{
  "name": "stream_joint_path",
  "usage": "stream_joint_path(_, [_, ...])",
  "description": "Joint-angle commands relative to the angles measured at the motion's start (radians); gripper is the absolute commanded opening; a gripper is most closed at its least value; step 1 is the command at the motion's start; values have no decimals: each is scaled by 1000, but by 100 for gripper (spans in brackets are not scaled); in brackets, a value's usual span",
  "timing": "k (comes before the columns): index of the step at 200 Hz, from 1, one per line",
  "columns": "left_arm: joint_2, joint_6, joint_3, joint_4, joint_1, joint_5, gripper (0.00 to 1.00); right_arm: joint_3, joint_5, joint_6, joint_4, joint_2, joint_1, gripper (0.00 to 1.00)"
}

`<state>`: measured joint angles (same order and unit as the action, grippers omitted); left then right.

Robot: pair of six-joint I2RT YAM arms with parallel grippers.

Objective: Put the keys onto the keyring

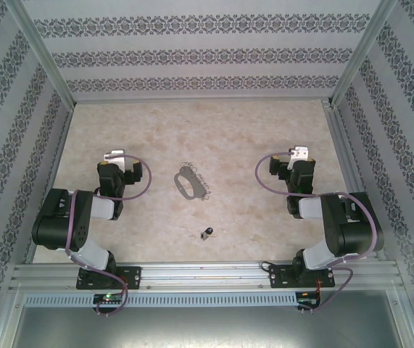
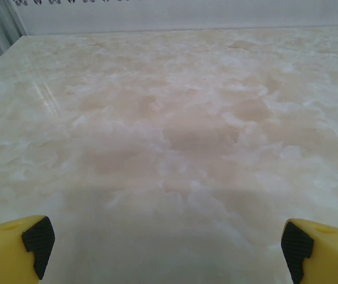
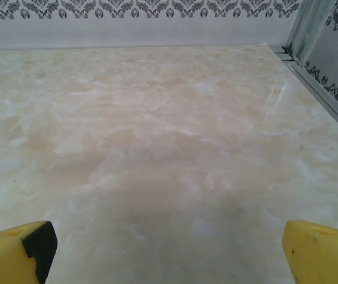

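Grey keyring (image 1: pixel 185 184) lies near-to-far, far end leaning left.

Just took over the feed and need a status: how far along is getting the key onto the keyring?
Done: nothing yet. The key lies loose on the table, apart from the keyring, which lies flat farther from the arms. In hand: nothing; the left hand and right hand are both open and empty. Left: grasp key and keyring, then thread them together.
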<state>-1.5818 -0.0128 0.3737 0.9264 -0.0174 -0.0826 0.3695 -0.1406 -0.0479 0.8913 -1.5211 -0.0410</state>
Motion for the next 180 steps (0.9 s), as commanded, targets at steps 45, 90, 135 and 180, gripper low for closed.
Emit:
stream_joint_path(45, [0, -19, 9, 10, 14, -13, 100, 16, 37, 8, 0, 11, 12, 97])
stream_joint_path(90, [31, -24, -51, 101, 13, -20, 100, 73, 25, 0, -129, 78, 14, 98])
stream_joint_path(135, [175, -26, -46, -40, 10, -51, 100, 176, 38, 9, -396, 157, 15, 98])
stream_joint_path(180, [326, -50, 11, -227, -10, -104, 100, 229, -26, -133, -493, 275, 16, 98])
